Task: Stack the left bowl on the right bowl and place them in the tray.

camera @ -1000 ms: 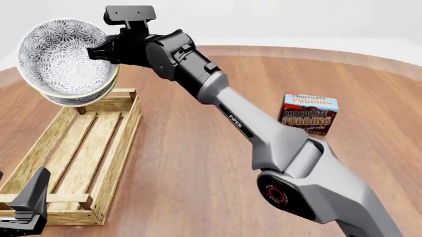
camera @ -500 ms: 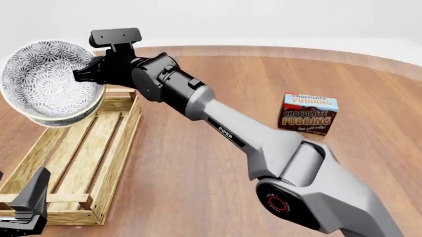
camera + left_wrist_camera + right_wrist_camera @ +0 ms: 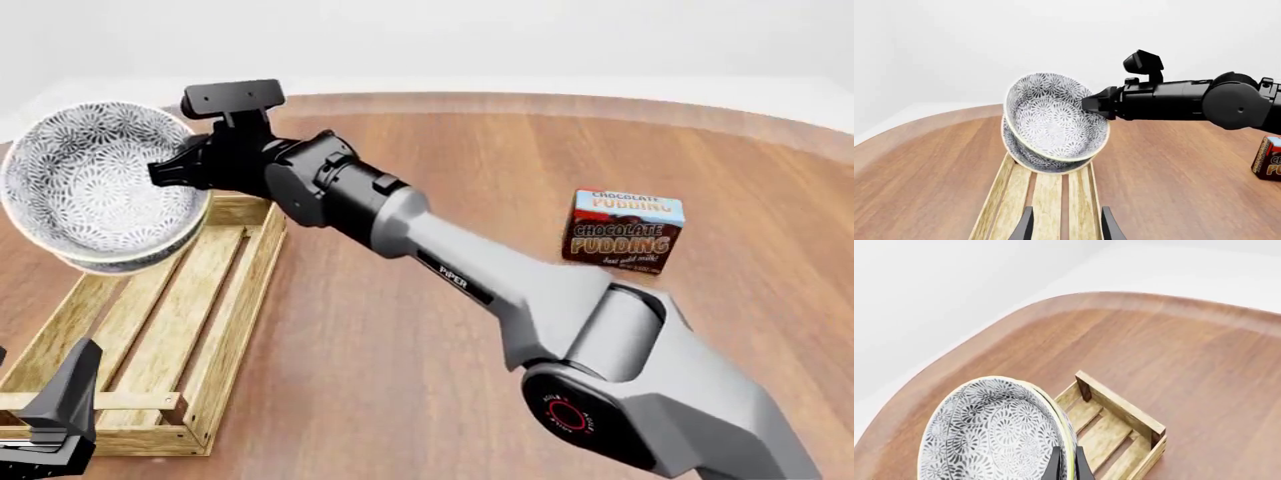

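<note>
Round wooden table (image 3: 534, 180) wide open on the right, slatted tray (image 3: 160, 320) along its left edge, stacked bowls (image 3: 100, 190) tilted above tray's far end, rims pinched by right gripper (image 3: 163, 170), pudding box (image 3: 625, 232) well apart, left gripper (image 3: 1064, 227) parted, empty.

Hidden and cropped parts

The stacked bowls (image 3: 100, 190) cover the tray's (image 3: 160, 330) far end, and the lower bowl shows only as a rim and sliver beneath the upper one. The right claw's (image 3: 158, 170) fingertips vanish behind the bowls' rim. The left claw (image 3: 47, 420) is cut by the picture's near-left edge, and the pudding box (image 3: 1267, 159) by the right edge of the left wrist view.
</note>
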Robot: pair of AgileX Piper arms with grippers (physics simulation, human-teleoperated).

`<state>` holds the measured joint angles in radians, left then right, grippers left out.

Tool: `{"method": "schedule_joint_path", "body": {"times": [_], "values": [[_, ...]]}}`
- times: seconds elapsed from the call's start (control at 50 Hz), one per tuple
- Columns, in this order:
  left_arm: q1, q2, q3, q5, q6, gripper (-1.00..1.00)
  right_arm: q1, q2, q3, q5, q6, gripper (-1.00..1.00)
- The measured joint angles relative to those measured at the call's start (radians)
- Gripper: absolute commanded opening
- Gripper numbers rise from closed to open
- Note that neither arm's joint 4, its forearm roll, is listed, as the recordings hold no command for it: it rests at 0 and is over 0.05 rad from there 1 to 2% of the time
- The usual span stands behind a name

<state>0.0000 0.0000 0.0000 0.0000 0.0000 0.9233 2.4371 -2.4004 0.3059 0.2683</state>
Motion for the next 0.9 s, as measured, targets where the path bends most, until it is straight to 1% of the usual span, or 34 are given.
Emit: {"method": "schedule_joint_path", "body": {"times": [0.9], "values": [[0.000, 0.000, 0.000, 0.000, 0.000, 1.00, 0.009, -0.011, 0.167, -0.116, 0.040, -1.00]]}}
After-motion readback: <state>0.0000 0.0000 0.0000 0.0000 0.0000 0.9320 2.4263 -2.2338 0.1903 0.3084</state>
